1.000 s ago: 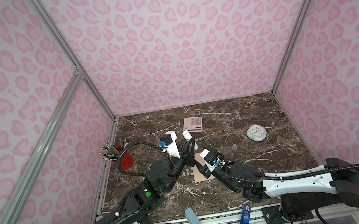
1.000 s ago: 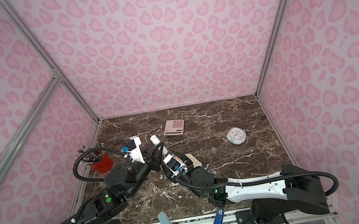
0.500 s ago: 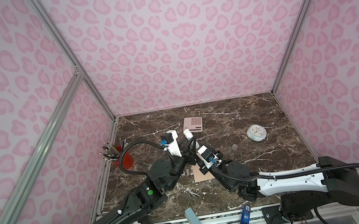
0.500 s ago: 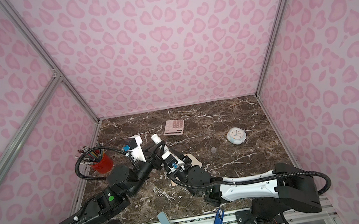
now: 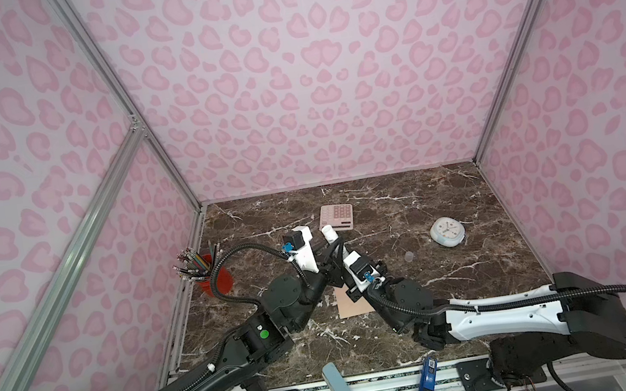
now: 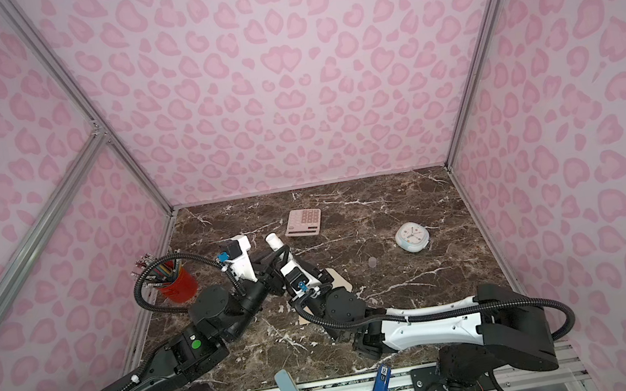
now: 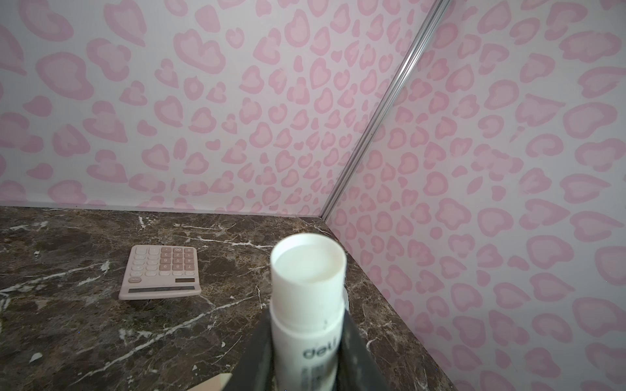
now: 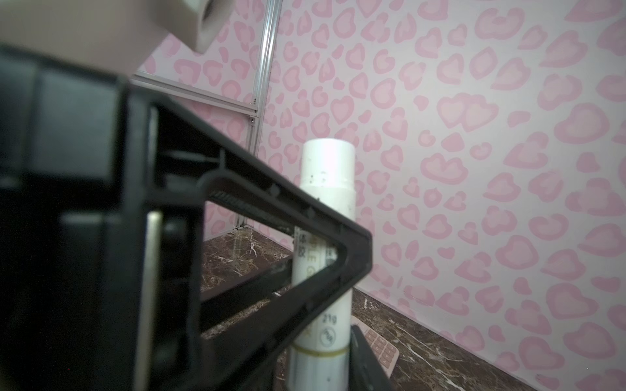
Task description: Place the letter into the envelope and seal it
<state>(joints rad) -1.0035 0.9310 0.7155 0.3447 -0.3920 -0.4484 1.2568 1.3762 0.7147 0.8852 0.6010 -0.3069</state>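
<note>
Now | right fingers (image 8: 365, 359) have narrowed at glue stick (image 7: 308, 298), grip unclear | left fingers (image 7: 257, 359) pinch it | envelope (image 5: 350, 304) gluing likely next

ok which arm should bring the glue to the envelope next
Left, probably. The left gripper is shut on the glue stick, raised high above the table. The right gripper sits by the stick's lower end, but a grip there is not clear.

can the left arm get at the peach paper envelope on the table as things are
Probably not yet: the left gripper is shut on a white plastic glue stick, and the right arm hangs over the peach paper envelope, hiding most of it.
</note>
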